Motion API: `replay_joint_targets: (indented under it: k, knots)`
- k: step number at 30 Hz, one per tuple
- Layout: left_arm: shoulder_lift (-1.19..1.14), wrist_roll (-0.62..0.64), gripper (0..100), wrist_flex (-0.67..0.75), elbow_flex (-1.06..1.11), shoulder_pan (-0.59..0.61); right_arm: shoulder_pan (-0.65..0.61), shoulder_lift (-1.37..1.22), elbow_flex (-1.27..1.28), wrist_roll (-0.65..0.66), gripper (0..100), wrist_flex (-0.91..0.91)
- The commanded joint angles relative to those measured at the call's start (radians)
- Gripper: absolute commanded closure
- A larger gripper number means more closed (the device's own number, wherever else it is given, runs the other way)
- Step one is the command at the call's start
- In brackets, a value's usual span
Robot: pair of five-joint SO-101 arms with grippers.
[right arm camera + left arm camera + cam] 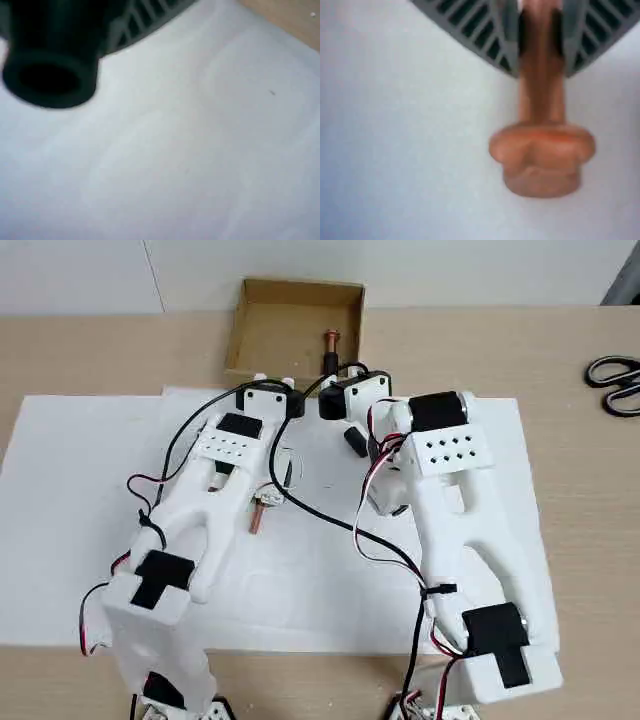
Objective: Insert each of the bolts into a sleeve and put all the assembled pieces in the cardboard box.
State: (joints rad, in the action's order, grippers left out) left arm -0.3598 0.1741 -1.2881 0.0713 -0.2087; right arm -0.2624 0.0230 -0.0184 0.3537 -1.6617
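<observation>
Two left fingers [506,35]: clamped on the shank of a copper-coloured flanged metal bolt [542,150], its head free above the white paper sheet [90,540].
Right fingers [145,15]: closed on a black cylindrical sleeve [50,70], bore open and empty.
Done: one assembled piece [328,348], seemingly bolt in sleeve, lies in the brown cardboard box [270,335].
Remaining: mating this held pair, then boxing it.

Left arm [182,515]: white moulded plastic shell
Right arm [485,540]: same white shell, forked link
Motors [160,578]: black blocks at joints
Cables [390,548]: red, black, white wires, loosely looped
Plates [450,450]: white, two rows of small holes
Gripper fingers [470,25]: grey, slotted ribs
</observation>
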Motion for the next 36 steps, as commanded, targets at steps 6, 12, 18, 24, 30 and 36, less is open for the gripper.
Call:
replay_joint_targets:
  k: [6,12,18,24,30,36]
  knots:
    - [0.005,-0.023,88,0.044,-0.045,-0.005,0.01,0.056,-0.008,-0.011,99.5,-0.007]
    - [0.0,-0.021,88,0.06,-0.061,-0.005,0.01,0.056,-0.008,-0.011,99.5,-0.007]
    - [-0.003,-0.018,88,0.098,-0.061,0.037,0.01,0.056,-0.008,-0.012,99.5,-0.007]
    - [-0.005,-0.021,88,0.098,-0.056,0.046,0.008,0.056,-0.008,-0.012,99.5,-0.007]
    - [-0.005,-0.021,95,0.1,-0.056,0.041,0.008,0.056,-0.008,-0.012,99.5,-0.007]
    - [-0.072,-0.021,97,0.103,-0.061,0.043,0.008,0.056,-0.008,-0.012,99.5,-0.007]
